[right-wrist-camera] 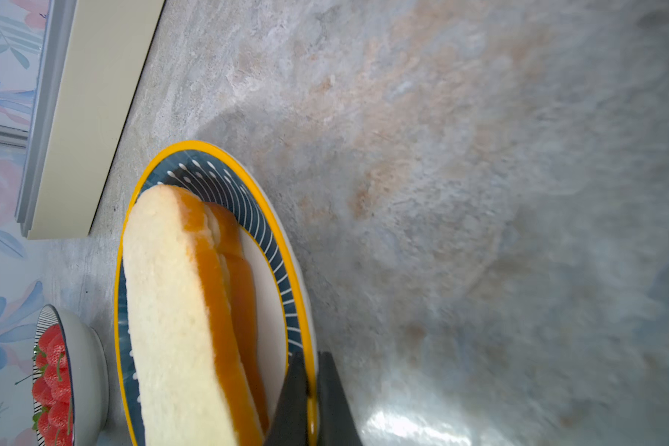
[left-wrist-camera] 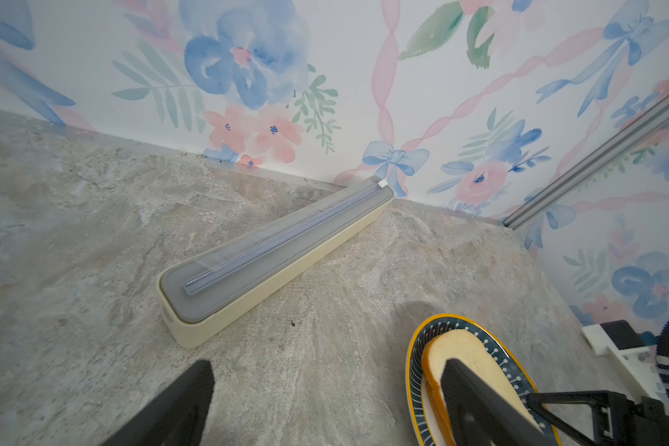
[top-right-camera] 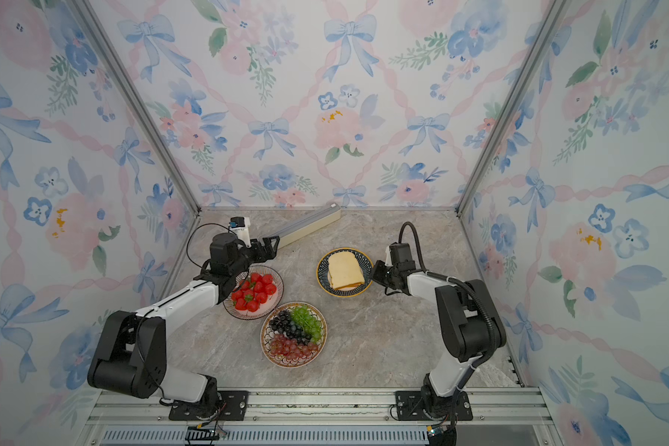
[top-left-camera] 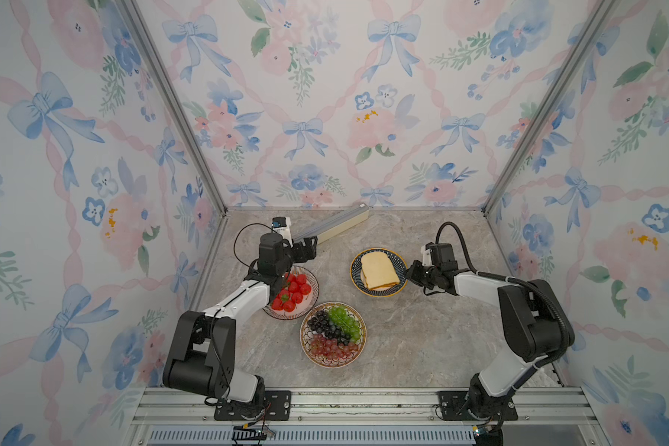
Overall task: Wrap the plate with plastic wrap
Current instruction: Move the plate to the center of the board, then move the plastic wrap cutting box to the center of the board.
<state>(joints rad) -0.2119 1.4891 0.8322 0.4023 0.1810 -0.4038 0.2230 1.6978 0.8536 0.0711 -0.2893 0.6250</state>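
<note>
The plate [top-left-camera: 355,274] is dark blue with a yellow rim and carries bread slices [top-left-camera: 379,270]. My right gripper [top-left-camera: 409,275] is shut on its right rim; the right wrist view shows the two fingers [right-wrist-camera: 311,382] pinching the yellow edge [right-wrist-camera: 209,173]. The plastic wrap is hidden inside its long cream box with a grey lid [top-left-camera: 337,226], which lies slanted near the back wall. No film shows outside the box [left-wrist-camera: 271,262]. My left gripper [top-left-camera: 311,247] hangs open just short of the box's near end, with only bare table between its fingers [left-wrist-camera: 327,370].
A bowl of strawberries [top-left-camera: 304,311] sits partly under my left forearm. A plate of green, dark and red grapes [top-left-camera: 358,347] lies in front of it. The back wall runs right behind the box's far end [left-wrist-camera: 383,189].
</note>
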